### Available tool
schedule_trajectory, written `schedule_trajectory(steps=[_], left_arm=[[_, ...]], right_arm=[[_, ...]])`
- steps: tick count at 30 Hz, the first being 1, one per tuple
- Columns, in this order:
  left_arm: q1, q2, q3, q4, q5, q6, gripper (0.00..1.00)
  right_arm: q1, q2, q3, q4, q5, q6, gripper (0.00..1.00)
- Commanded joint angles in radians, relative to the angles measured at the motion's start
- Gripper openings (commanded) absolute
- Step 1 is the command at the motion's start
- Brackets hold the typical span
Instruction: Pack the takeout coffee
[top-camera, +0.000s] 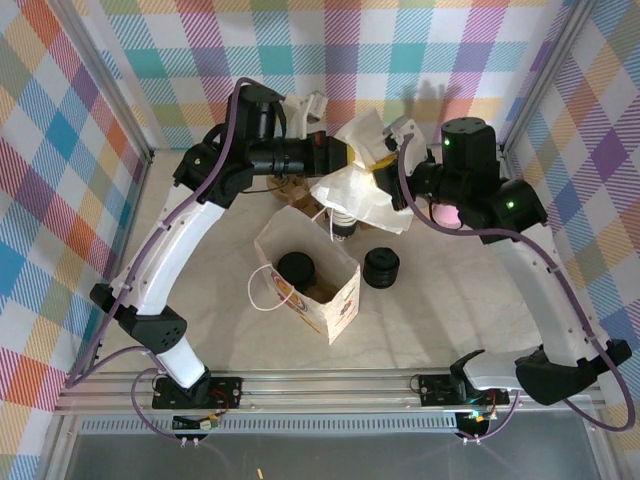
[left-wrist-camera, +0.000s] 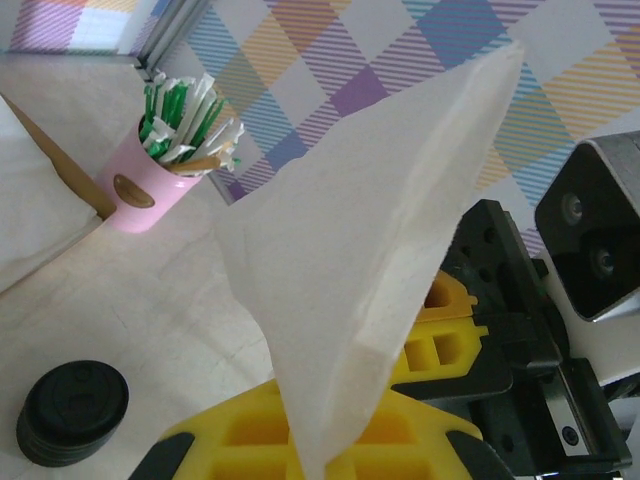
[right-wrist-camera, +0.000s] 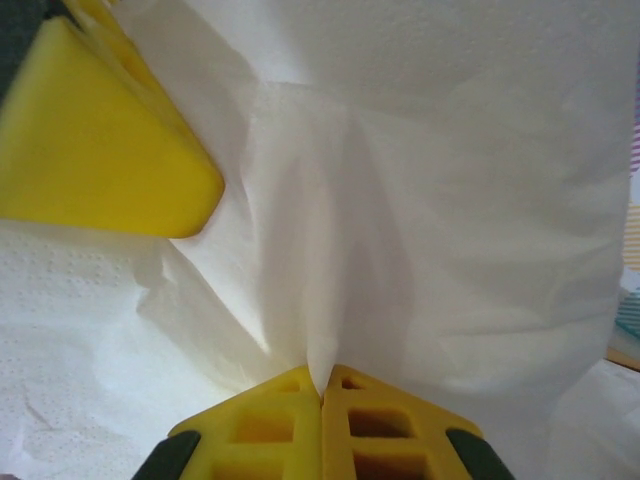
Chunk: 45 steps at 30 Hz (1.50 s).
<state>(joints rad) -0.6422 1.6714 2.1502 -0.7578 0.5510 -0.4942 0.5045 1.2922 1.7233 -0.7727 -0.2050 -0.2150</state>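
A white napkin (top-camera: 356, 190) hangs between both grippers above the back of the table. My left gripper (left-wrist-camera: 318, 425) is shut on its lower corner, and the sheet (left-wrist-camera: 380, 230) rises from the yellow fingers. My right gripper (right-wrist-camera: 322, 385) is shut on another fold of the napkin (right-wrist-camera: 420, 200). In the top view the left gripper (top-camera: 352, 152) and right gripper (top-camera: 386, 172) nearly meet. The takeout coffee (top-camera: 296, 268) stands inside the open paper bag (top-camera: 335, 305), with its black lid showing.
A squat stack of black lids (top-camera: 381, 267) sits right of the bag, also near the left wrist (left-wrist-camera: 72, 410). A pink cup of green and white sticks (left-wrist-camera: 160, 175) stands by the back wall. A brown napkin box (top-camera: 298, 190) is behind the bag.
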Motion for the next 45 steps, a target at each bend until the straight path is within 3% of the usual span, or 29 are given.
schedule_trajectory(steps=[1,8,13,17,23,30,34,45], left_arm=[[0.021,-0.05,-0.016,0.03,0.06,0.003,0.09],[0.083,-0.108,-0.101,0.072,0.1,0.003,0.11],[0.101,-0.143,-0.107,0.047,0.03,0.125,0.48],[0.1,-0.137,0.046,-0.081,-0.127,0.343,0.6],[0.008,-0.087,0.227,-0.256,-0.305,0.65,0.63],[-0.177,0.031,0.302,-0.417,-0.419,0.863,0.65],[-0.23,0.076,0.327,-0.472,-0.416,0.932,0.65],[-0.234,0.096,0.32,-0.495,-0.301,0.978,0.61]], right_arm=[[-0.001,-0.057,-0.042,0.037,0.01,-0.051,0.01],[-0.001,-0.118,-0.105,0.051,-0.064,-0.031,0.0],[-0.001,-0.109,-0.08,0.034,-0.065,0.039,0.0],[-0.002,-0.064,-0.004,-0.056,0.004,0.066,0.0],[-0.001,-0.072,-0.057,-0.099,0.054,0.051,0.0],[-0.001,-0.063,-0.065,-0.13,0.042,0.042,0.0],[-0.001,-0.072,-0.07,-0.149,0.015,0.016,0.0],[-0.002,-0.113,-0.105,-0.16,-0.031,-0.057,0.0]])
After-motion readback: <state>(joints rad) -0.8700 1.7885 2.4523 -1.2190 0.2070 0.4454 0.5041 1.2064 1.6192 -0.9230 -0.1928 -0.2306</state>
